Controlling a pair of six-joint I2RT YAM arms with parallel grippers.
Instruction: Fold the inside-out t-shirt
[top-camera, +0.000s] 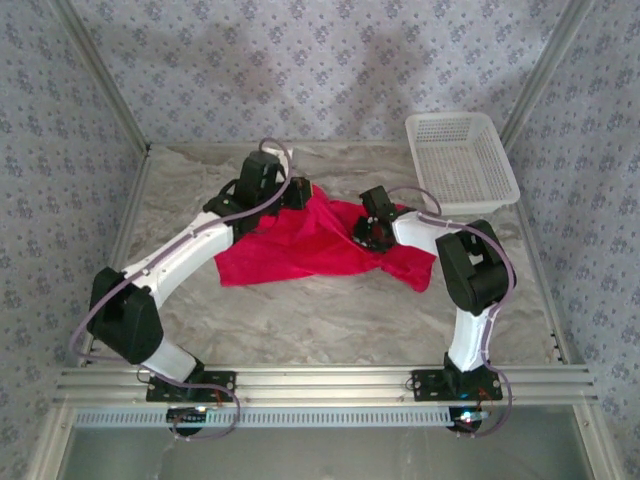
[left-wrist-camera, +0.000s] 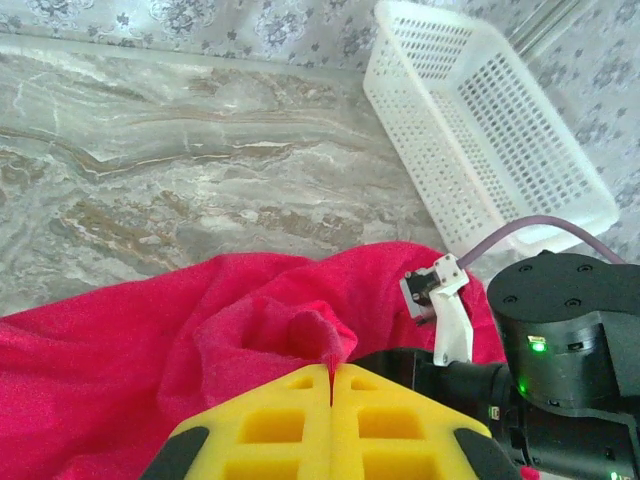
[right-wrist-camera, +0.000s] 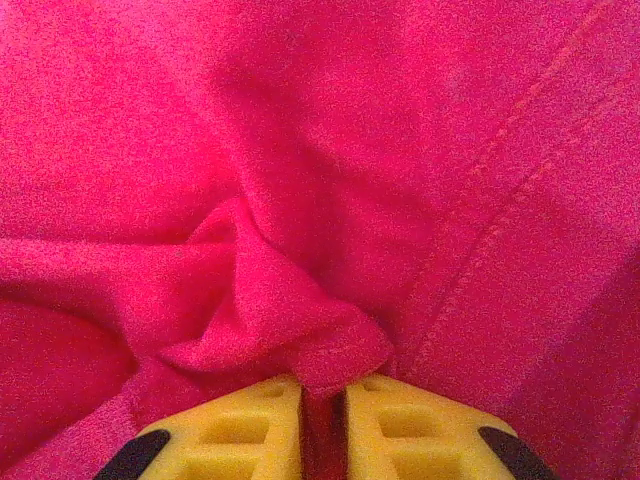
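The red t-shirt (top-camera: 300, 250) was crumpled at the centre of the tabletop (top-camera: 330, 320). Its 11 o'clock edge was clamped by the left hand (left-wrist-camera: 331, 385), and a fold toward 2 o'clock was pinched by the right hand (right-wrist-camera: 322, 400).

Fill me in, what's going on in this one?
Two robot arms are working a red t-shirt that lies crumpled on the marbled table, not yet folded. The left claw is shut on a pinch of fabric at the shirt's far edge, and the right claw pinches a bunch of it on the right side. A white basket sits at the far right corner.
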